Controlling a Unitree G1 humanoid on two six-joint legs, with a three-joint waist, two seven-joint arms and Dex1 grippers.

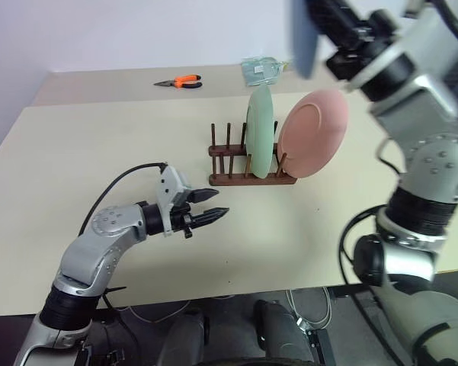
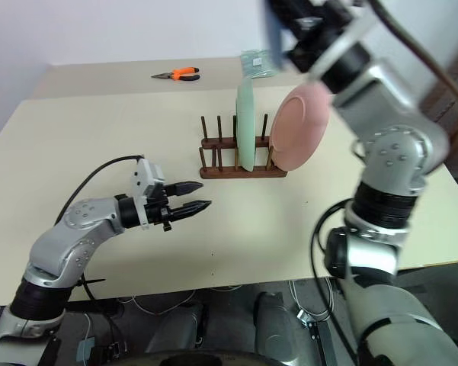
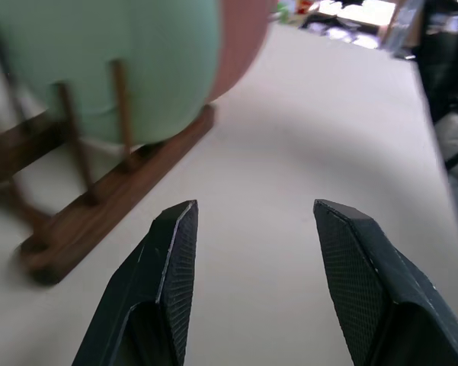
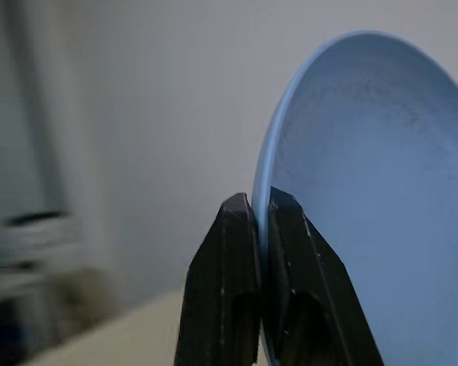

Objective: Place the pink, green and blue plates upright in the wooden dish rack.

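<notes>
Your right gripper is raised high over the table's far right part, its fingers clamped on the rim of the blue plate, which it holds up in the air. The rack sits mid-table toward the far edge. The green plate stands upright between its pegs, and the pink plate stands tilted at the rack's right end. Your left gripper hovers near the rack's left side, fingers apart and empty. Pliers lie near the far edge.
</notes>
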